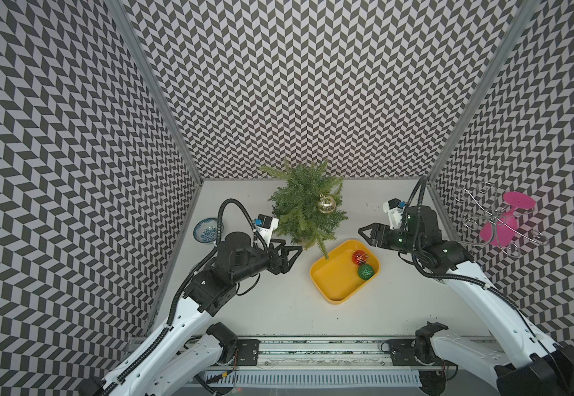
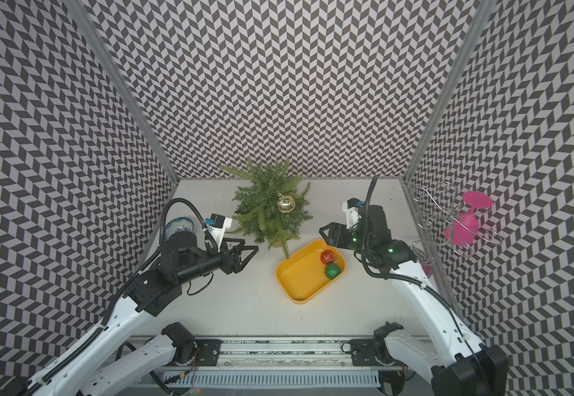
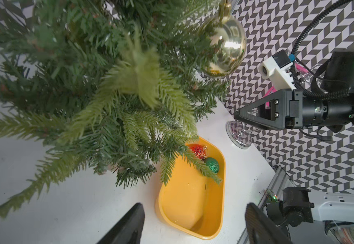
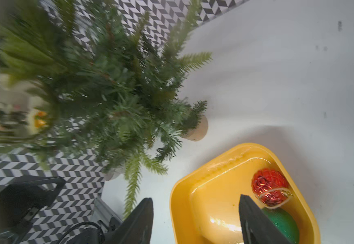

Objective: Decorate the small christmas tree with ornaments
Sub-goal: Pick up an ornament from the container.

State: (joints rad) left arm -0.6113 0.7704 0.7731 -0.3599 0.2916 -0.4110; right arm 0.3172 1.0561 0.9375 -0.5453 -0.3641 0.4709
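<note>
One of three hung: gold ornament [image 1: 326, 203] at 3 o'clock on the small christmas tree [image 1: 295, 212], at the desk's [image 1: 261, 301] 12 o'clock; red ornament [image 1: 359, 257] and green ornament [image 1: 365, 272] remaining in the yellow tray [image 1: 326, 295] at the tree's 5 o'clock; left end effector [image 1: 294, 257] wide, right end effector [image 1: 364, 236] narrower, both empty.

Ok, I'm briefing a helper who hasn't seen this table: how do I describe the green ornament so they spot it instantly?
Find the small green artificial tree at the back of the white table; a yellow plastic tray lies in front of it. Of the two round baubles in the tray, yours is the glittery green ball, farther from the tree than the red patterned ball.
</note>
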